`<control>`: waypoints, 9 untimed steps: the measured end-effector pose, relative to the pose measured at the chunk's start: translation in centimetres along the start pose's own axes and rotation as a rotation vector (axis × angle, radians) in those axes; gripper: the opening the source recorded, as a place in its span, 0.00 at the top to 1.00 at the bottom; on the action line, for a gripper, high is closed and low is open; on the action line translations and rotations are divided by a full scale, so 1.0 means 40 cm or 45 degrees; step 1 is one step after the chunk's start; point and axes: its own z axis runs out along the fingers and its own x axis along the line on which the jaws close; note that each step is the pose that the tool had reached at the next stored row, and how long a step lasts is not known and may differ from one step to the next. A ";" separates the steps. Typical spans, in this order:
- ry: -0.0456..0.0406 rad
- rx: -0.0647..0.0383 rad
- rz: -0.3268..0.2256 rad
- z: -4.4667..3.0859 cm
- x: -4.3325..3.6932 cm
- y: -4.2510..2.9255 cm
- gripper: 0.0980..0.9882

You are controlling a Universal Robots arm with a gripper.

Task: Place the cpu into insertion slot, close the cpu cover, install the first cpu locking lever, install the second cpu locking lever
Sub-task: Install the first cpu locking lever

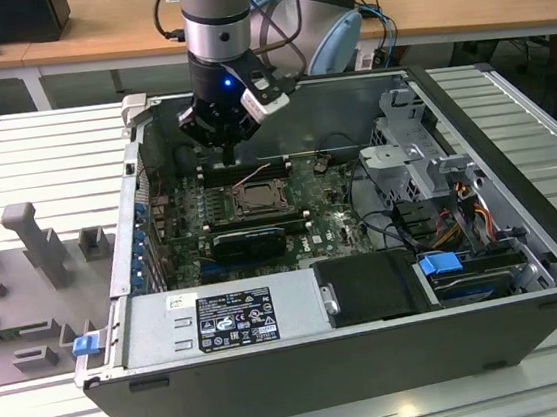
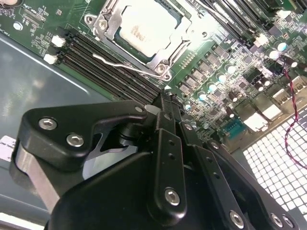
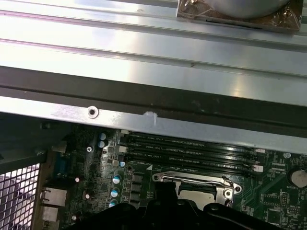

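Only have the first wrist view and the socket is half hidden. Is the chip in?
Observer: Yes. In the second wrist view the cpu lies under the closed cpu cover.
Operator: Levers?
Observer: Not both down, it seems. In the exterior view a thin lever angles up off the insertion slot.
Operator: Where's the hand?
Observer: In the exterior view the hand is over the memory slots, at the insertion slot's far edge.
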 end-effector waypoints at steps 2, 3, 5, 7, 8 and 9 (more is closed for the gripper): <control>0.000 0.000 0.000 0.000 -0.002 0.000 0.99; 0.000 0.000 0.000 0.000 -0.004 0.000 0.99; 0.000 0.000 0.000 0.000 -0.008 -0.001 0.99; 0.000 0.000 0.000 0.000 -0.012 -0.002 0.99; 0.000 0.000 0.000 0.000 -0.013 -0.002 0.99; -0.001 0.000 0.012 0.000 -0.015 -0.002 0.99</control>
